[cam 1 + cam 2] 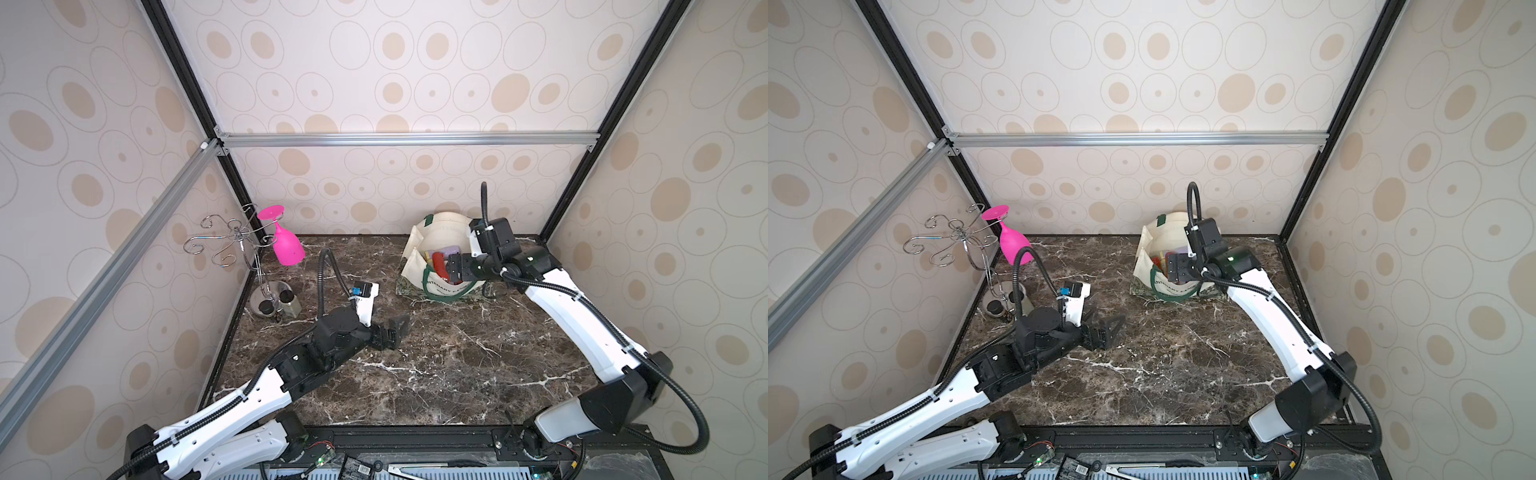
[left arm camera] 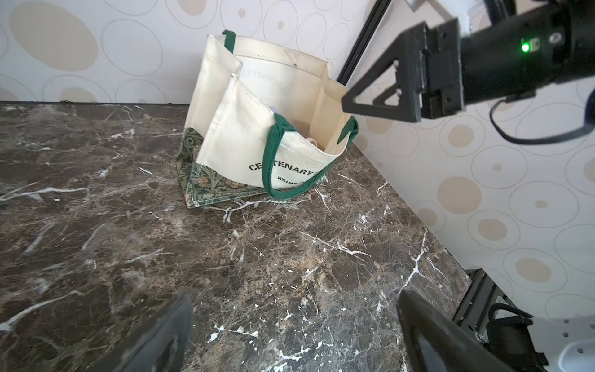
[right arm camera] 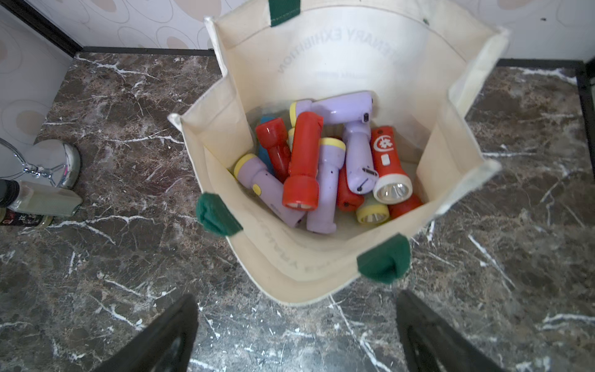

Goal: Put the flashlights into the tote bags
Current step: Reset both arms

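Since the right gripper [image 1: 451, 268] hangs over the tote bag [image 3: 322, 58] with jaws spread wide and empty, and the flashlights [image 3: 302, 161] lie heaped inside it, lift straight up; keep clear of the green handle [image 3: 383, 257].

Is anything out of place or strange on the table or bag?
Nothing looks spilled or broken. Only the tote bag sags, its near wall slumped lower than the far one; the flashlights lie jumbled inside it.

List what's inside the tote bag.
A loose pile of flashlights lies in the tote bag: red and lilac ones on top, a blue one mostly buried. The pile covers the bag's floor and any lower flashlights, so no full count.
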Robot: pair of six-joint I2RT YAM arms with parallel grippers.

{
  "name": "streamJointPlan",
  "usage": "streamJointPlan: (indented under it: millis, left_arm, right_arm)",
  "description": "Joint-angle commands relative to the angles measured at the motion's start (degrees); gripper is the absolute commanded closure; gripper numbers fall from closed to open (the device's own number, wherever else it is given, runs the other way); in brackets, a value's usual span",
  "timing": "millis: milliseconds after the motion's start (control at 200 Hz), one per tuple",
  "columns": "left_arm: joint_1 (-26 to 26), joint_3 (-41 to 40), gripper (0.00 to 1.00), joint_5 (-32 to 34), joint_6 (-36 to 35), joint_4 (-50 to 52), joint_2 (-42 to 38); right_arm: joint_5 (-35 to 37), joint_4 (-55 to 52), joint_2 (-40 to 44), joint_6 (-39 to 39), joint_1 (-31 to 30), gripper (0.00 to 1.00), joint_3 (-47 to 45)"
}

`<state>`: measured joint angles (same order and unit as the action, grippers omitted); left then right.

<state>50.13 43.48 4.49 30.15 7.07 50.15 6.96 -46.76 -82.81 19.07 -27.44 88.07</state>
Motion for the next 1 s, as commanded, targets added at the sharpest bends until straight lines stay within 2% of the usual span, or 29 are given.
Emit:
streamJointPlan:
  millis: [0,185,390,530,640,760,900,995]
  left_arm:
    - [-0.38,-0.72,0.0,1.3,-3.34,3.12,-2.08]
    - [-0.38,-1.73,0.0,3.59,-3.9,6.19,-5.01]
    - [-0.4,-3.39,0.0,9.44,0.49,9.36,-5.95]
    - [-0.43,-5.63,0.0,17.3,4.56,11.03,-5.94]
    - [-0.38,-5.69,0.0,23.09,6.31,13.76,-5.59]
    - [-0.38,-7.63,0.0,30.59,6.15,14.15,-6.99]
    - [-0.38,-12.71,0.0,41.13,3.29,9.29,-11.96]
    - [-0.54,-16.83,0.0,45.83,-3.1,2.96,-15.34]
  right_arm:
    - [3.98,1.87,5.89,3.15,-1.29,0.0,-5.06]
    - [6.01,2.11,13.66,4.57,-2.8,0.0,-11.46]
    - [6.28,3.61,19.71,2.49,-2.84,0.0,-16.42]
    - [8.31,7.38,23.36,-1.51,-2.13,0.0,-21.25]
    - [7.08,11.14,26.63,-2.9,2.03,0.0,-25.81]
    - [12.62,17.11,30.18,-5.56,4.01,0.0,-31.94]
    - [11.25,25.71,34.62,-8.69,7.51,0.0,-40.9]
    - [9.13,27.43,36.16,-8.37,11.13,0.0,-44.89]
